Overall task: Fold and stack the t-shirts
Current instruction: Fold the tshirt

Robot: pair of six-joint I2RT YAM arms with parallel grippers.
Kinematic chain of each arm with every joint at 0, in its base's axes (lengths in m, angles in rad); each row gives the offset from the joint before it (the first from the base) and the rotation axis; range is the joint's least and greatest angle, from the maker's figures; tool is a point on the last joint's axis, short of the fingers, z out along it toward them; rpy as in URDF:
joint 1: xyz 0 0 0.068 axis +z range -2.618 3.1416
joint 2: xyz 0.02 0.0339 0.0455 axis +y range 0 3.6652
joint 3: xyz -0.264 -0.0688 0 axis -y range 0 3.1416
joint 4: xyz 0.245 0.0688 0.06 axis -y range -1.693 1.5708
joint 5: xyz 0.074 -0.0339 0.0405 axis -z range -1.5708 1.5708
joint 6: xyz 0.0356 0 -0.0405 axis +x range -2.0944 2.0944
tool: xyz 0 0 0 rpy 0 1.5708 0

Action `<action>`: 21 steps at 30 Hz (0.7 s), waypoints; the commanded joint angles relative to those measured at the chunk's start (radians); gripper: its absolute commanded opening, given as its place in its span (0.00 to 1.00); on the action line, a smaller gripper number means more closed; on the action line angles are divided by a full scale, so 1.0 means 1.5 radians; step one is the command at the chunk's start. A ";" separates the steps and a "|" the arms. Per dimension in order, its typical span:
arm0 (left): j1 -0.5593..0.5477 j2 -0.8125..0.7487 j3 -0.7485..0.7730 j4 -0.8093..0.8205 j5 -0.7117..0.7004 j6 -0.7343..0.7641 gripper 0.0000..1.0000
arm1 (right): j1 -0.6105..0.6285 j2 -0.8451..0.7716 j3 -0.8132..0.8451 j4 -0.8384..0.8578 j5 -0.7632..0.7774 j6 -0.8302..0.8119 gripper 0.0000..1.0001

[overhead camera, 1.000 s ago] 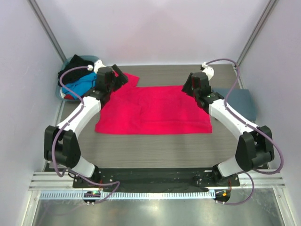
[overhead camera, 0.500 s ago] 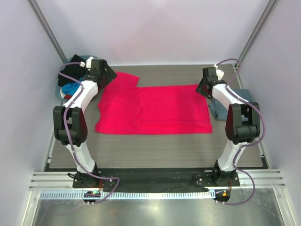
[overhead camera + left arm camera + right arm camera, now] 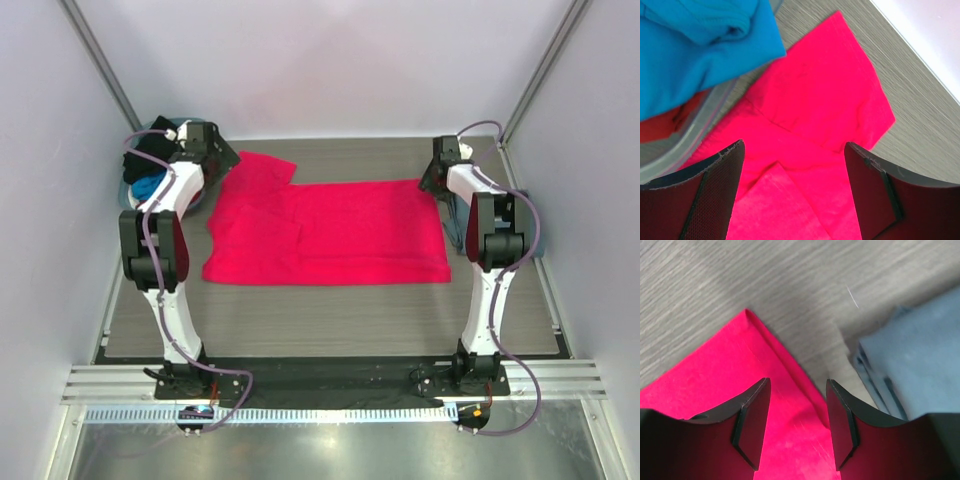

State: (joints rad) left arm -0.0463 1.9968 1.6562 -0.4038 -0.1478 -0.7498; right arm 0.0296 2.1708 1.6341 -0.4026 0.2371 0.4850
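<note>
Both sets of jaws stand apart, holding nothing. The left gripper (image 3: 794, 146) hangs over the far-left sleeve of the red-pink shirt (image 3: 330, 232), the right gripper (image 3: 797, 382) over its far-right corner. The shirt lies flat on the table (image 3: 330, 312), long axis left-right between them.

My two arms stand folded with elbows high and forearms stretched away from me, my left gripper (image 3: 792, 150) aimed downward with its fingers spread wide, my right gripper (image 3: 797, 385) aimed downward with its fingers parted more narrowly.
</note>
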 commanded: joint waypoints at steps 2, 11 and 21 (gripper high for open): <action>0.015 0.024 0.041 -0.001 0.017 0.018 0.81 | 0.000 0.014 0.065 0.025 -0.008 -0.016 0.54; 0.024 0.059 0.077 0.006 0.025 0.024 0.81 | -0.001 0.056 0.115 0.047 -0.016 -0.008 0.56; 0.028 0.158 0.161 -0.006 0.036 0.037 0.81 | -0.001 0.135 0.183 0.012 -0.024 -0.011 0.52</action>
State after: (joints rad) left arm -0.0109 2.1918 1.8400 -0.4095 -0.1116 -0.7227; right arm 0.0296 2.3329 1.8538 -0.3630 0.2111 0.4736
